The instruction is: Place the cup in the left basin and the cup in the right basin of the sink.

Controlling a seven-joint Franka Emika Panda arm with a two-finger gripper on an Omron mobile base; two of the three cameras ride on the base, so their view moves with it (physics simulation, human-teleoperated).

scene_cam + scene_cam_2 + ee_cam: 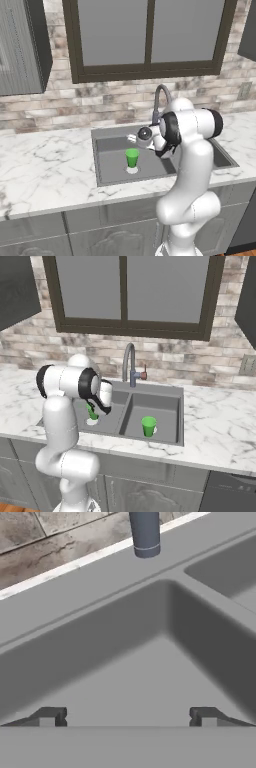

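A green cup (pixel 132 157) stands upright on the pale drain of the left basin (pixel 110 161) of the dark grey sink (pixel 115 132). A second green cup (pixel 148 426) stands upright in the right basin (pixel 166 408). My gripper (pixel 133 139) hovers behind and to the right of the first cup, over the left basin. In the hand view the gripper (pixel 127 717) is open, its fingertips (pixel 50 716) wide apart with nothing between them, looking at the left basin's (pixel 125 677) bare floor and back wall. From the right base view, my arm partly hides the left-basin cup (pixel 92 413).
The curved grey faucet (pixel 161 96) rises behind the divider; its base (pixel 145 534) is at the top of the hand view. White marble counter (pixel 45 170) flanks the sink on both sides. A brick wall and a dark-framed window stand behind.
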